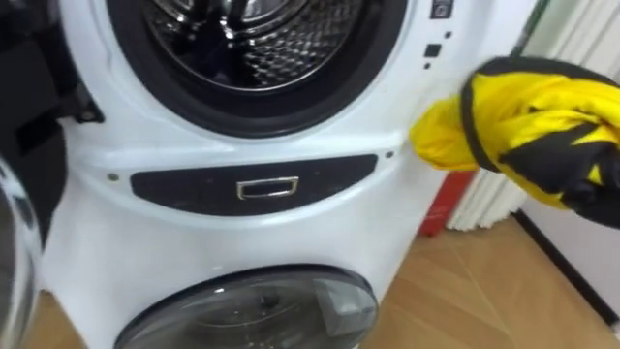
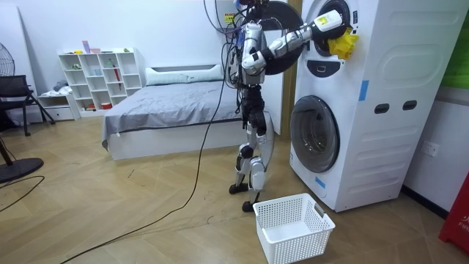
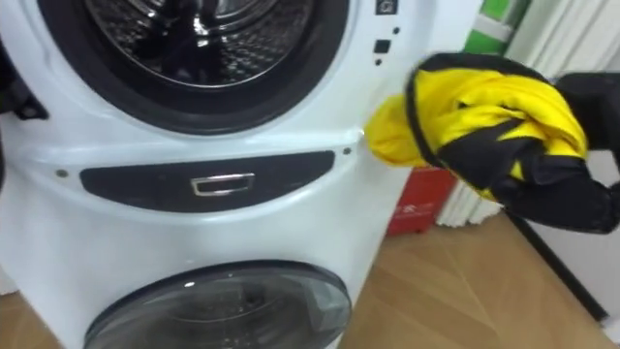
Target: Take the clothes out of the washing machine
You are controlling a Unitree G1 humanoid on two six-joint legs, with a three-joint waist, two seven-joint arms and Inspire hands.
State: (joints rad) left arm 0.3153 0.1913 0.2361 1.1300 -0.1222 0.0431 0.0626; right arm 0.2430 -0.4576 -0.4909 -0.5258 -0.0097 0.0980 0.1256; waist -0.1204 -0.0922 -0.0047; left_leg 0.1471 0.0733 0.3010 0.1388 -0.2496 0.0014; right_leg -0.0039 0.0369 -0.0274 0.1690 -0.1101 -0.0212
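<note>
The right hand [image 3: 573,194] is clenched round the yellow and black cloth garment [image 3: 465,102], just right of the open drum [image 3: 194,39] of the white washing machine [image 3: 242,233]. I think it should not loosen before the garment hangs above the white mesh basket [image 2: 293,227] on the floor.

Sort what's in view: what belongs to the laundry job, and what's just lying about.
Job:
- yellow-and-black garment, gripped by the right hand
- open steel drum of the upper white washing machine
- white slatted plastic basket on the floor

Lying about:
- grey-covered bed
- white cube shelf
- black chair
- red canister on the floor
</note>
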